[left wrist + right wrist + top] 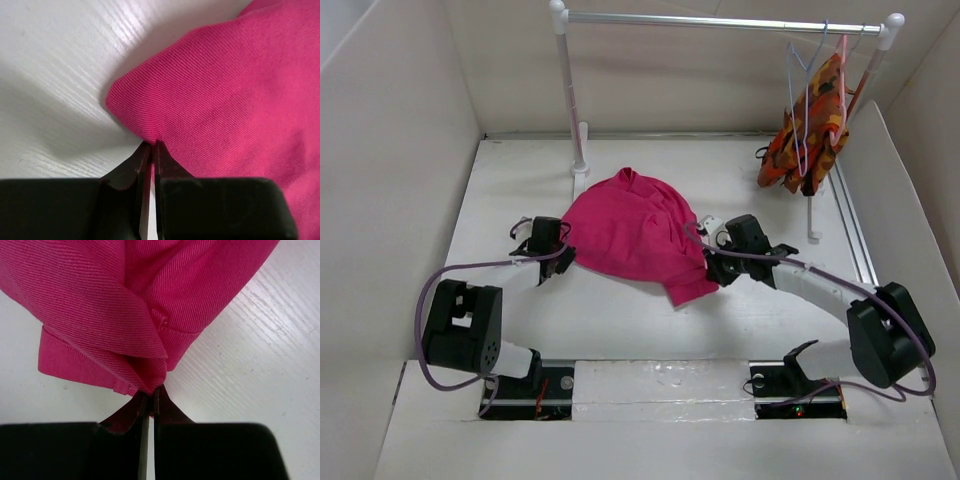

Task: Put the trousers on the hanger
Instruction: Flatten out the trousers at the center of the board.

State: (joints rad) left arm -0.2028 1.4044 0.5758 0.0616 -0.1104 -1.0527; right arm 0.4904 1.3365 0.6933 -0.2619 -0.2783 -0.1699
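The magenta-pink trousers lie bunched on the white table between my two arms. My left gripper is shut on their left edge; the left wrist view shows the cloth pinched at the jaw tips. My right gripper is shut on their right edge; the right wrist view shows folded cloth pinched at its tips. The pale blue-lilac wire hanger hangs on the rail at the back right, far from both grippers.
A white rail on two posts spans the back. An orange, red and yellow patterned garment hangs on a salmon-pink hanger beside the wire hanger. White walls enclose the table on three sides.
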